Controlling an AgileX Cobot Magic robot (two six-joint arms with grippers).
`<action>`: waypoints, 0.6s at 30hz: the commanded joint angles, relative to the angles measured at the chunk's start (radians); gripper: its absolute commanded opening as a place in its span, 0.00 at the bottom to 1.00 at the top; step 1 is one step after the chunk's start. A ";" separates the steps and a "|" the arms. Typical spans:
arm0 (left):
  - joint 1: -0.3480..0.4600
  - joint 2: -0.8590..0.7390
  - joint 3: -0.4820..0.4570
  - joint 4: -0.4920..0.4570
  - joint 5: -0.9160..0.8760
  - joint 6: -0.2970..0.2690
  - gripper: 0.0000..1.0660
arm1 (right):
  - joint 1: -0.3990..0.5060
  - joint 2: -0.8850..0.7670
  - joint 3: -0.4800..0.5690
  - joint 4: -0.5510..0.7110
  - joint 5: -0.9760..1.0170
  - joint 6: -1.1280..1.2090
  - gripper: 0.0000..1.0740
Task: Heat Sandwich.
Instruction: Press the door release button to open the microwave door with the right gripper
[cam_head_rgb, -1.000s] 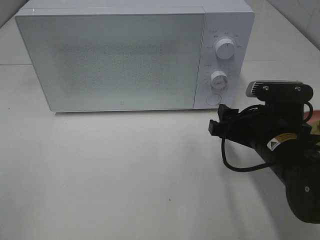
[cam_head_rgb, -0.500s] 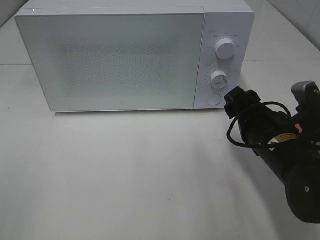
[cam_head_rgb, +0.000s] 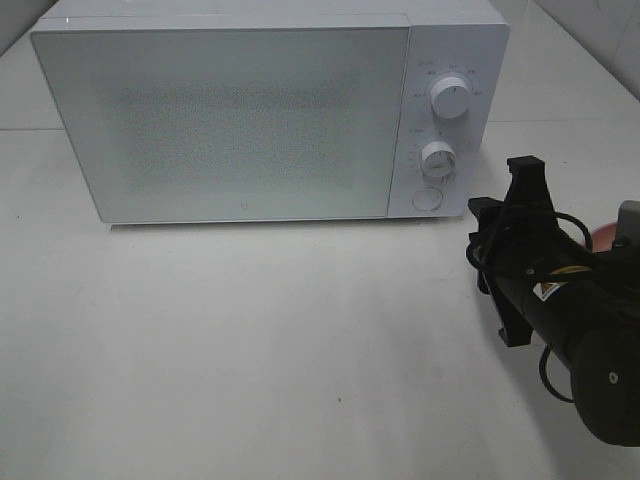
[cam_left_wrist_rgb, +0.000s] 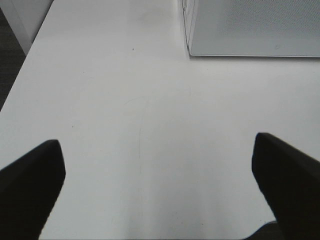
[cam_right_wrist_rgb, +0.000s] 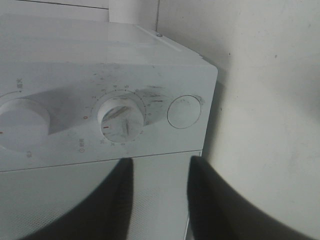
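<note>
Right gripper (cam_right_wrist_rgb: 159, 162), 2 dark tapered fingers (cam_right_wrist_rgb: 117, 200) parted a little w/ nothing between, faces 1 smooth white boxy microwave (cam_head_rgb: 250, 120) close ahead. Just beyond its fingertips: 2 round dials (cam_right_wrist_rgb: 122, 117) and 1 flat round button (cam_right_wrist_rgb: 184, 111), beside a speckled frosted door. Left gripper (cam_left_wrist_rgb: 160, 190) gapes wide over the matte white table (cam_left_wrist_rgb: 150, 125), microwave corner far ahead. Sandwich's spot can't be told; a pink sliver (cam_head_rgb: 603, 236) peeks behind the right arm.
</note>
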 joint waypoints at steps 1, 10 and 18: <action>0.001 -0.023 0.001 0.003 -0.013 -0.002 0.90 | 0.003 -0.002 -0.004 -0.001 -0.060 0.029 0.17; 0.001 -0.023 0.001 0.003 -0.013 -0.002 0.90 | 0.000 -0.002 -0.004 -0.023 -0.038 0.033 0.00; 0.001 -0.023 0.001 0.003 -0.013 -0.002 0.90 | -0.002 0.001 -0.007 -0.023 0.003 0.037 0.00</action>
